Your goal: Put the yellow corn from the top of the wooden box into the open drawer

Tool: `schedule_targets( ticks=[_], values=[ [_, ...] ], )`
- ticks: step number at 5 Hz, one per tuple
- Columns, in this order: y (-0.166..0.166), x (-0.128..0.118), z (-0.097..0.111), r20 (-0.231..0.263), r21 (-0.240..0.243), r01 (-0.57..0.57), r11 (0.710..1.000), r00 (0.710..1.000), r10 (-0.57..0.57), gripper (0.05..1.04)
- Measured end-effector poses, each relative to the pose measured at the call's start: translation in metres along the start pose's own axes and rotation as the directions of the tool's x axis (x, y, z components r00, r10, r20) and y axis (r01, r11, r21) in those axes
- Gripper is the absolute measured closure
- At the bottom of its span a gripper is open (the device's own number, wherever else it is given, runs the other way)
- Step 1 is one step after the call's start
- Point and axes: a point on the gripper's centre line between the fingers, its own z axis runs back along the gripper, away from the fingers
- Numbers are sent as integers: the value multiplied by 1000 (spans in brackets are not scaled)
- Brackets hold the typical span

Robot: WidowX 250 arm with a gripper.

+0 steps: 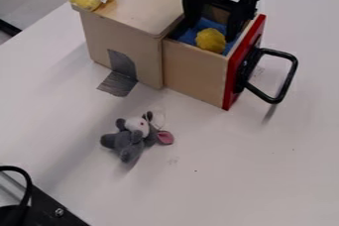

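Under the gripper (211, 28): open drawer (195, 75), yellow fuzzy thing (210, 40) on blue cloth (188, 35), close to the fingertips. Fingers spread wide, nothing gripped. Grey plush (128, 140) lies camera-side of it, on the table (218, 170).

1. Diffuse, fairly bright light covers the worktop (218, 170) below the jaws (210, 31).
2. Soft shadows lie under the handle (288, 79), right of the jaws, and beside the grey toy (129, 143), well below them.
3. Around the jaws, the drawer's (195, 74) interior is dimmer.
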Motion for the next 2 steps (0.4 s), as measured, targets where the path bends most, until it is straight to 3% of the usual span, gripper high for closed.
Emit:
schedule_targets(
  ticks=[1,2],
  values=[
    [-9,-10,32,38,-27,22,999,999,-21,84],
    [-16,-22,46,32,-40,41,998,999,-40,84]
  ],
)
